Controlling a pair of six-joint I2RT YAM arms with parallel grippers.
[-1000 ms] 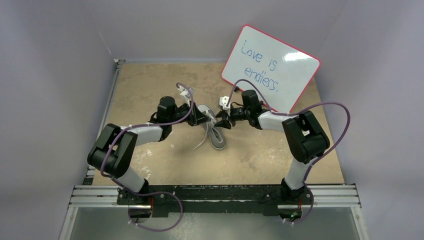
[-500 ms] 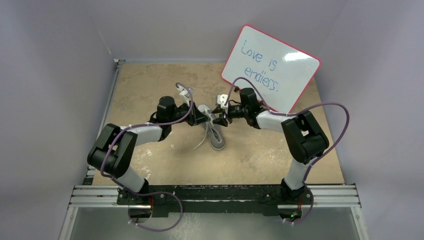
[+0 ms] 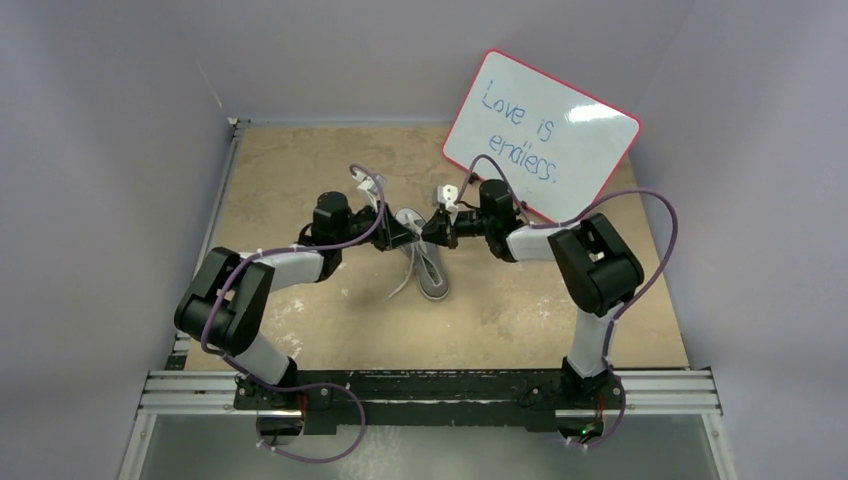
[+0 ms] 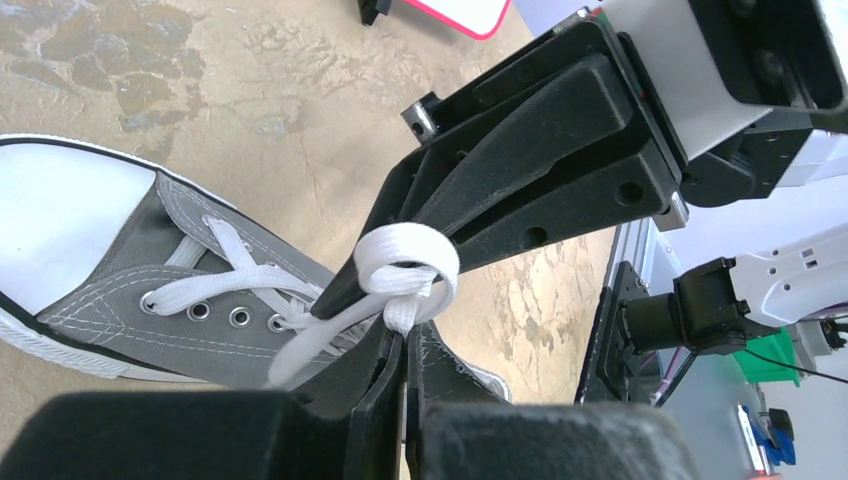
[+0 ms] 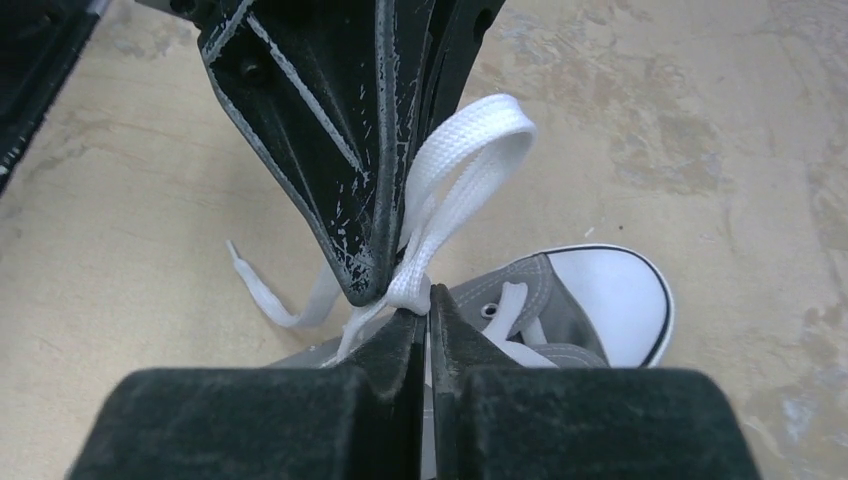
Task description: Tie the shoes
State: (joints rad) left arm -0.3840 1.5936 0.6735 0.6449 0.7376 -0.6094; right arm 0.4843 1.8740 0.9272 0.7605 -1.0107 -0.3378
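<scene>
The small grey sneaker (image 3: 432,268) with white toe cap lies mid-table, toe towards the back. My left gripper (image 3: 408,237) and right gripper (image 3: 431,232) meet tip to tip just above its laces. In the left wrist view my left gripper (image 4: 405,335) is shut on a white lace loop (image 4: 410,262) wrapped by the right gripper's fingers (image 4: 540,150), with the shoe (image 4: 120,270) beneath. In the right wrist view my right gripper (image 5: 427,310) is shut on a white lace loop (image 5: 470,160) beside the left gripper's fingers (image 5: 330,130), above the laces.
A pink-framed whiteboard (image 3: 540,135) with blue writing leans at the back right. A loose lace end (image 5: 270,295) trails on the brown table (image 3: 500,310) left of the shoe. Grey walls close in both sides. The metal rail (image 3: 430,390) runs along the front.
My right gripper has moved left, closing the gap to my left gripper above the shoe. The left arm and the shoe have barely moved.
</scene>
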